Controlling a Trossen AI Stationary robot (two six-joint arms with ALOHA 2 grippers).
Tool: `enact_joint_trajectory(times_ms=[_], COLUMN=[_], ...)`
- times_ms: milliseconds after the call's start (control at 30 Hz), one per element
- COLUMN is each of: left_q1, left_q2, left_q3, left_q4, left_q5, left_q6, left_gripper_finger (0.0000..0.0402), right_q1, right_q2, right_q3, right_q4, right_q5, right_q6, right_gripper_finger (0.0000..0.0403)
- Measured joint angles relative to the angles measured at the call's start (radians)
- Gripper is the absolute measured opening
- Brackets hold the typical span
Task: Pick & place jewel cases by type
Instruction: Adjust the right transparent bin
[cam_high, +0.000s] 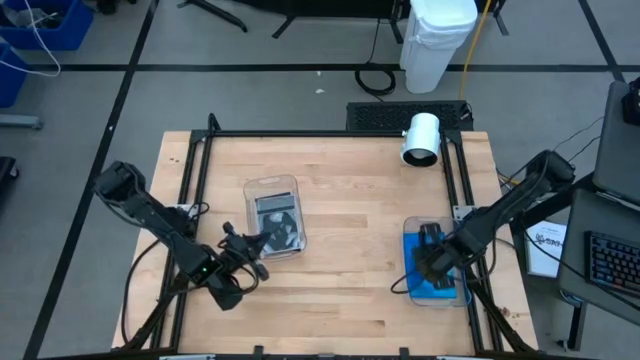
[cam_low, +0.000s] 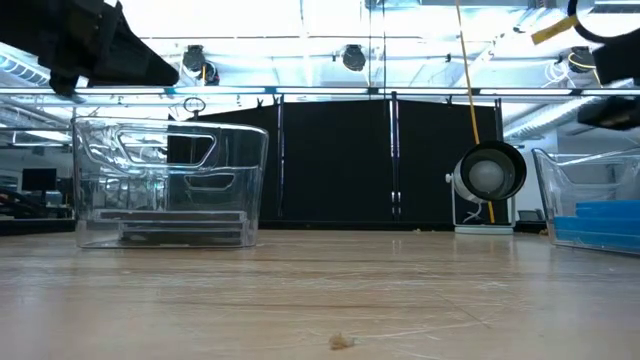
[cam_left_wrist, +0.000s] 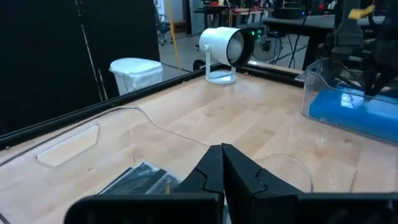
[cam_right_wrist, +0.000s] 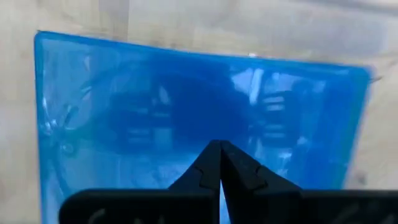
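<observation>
We see both pincers pressed fully together, and neither has hold of anything. The left gripper (cam_high: 268, 240) sits at the near edge of the clear tub (cam_high: 247, 190) on the left half of the wooden table (cam_high: 350, 200); in the left wrist view its two dark fingers (cam_left_wrist: 211, 171) meet tip to tip just above the tub's rim, with the grey and dark jewel cases (cam_left_wrist: 143, 178) lying flat inside the tub beneath them — we cannot tell whether the tips touch the plastic.

The right gripper (cam_high: 432, 262) hangs over the second clear tub (cam_high: 462, 296) on the right side of the table. Its fingers (cam_right_wrist: 219, 163) are likewise tight together, pointing down at the blue jewel cases (cam_right_wrist: 186, 106) that fill the floor of that tub — close above the top case, contact unclear.

A white lamp-like device (cam_high: 421, 138) stands at the table's far edge, well apart from both tubs.
</observation>
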Motion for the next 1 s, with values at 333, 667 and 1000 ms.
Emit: enact_joint_trajectory(times_ms=[333,667,1000], left_q1=[0.006,0.006,0.006], left_q2=[0.048,0.058,0.058], left_q3=[0.000,0.000,0.000], left_q4=[0.045,0.049,0.049], left_q5=[-0.017,-0.018,-0.018], left_q6=[-0.014,-0.033,-0.049], left_gripper_finger=[0.0004,0.0005,0.0005], right_q1=[0.000,-0.015,-0.096], right_q2=[0.086,0.099,0.099], right_q3=[0.003,0.002,-0.027], right_q4=[0.024,0.193,0.390], right_q5=[-0.055,0.035,0.236], right_q6=[0.061,-0.047,-0.241], right_gripper_finger=[0.0000,0.0000,0.0000])
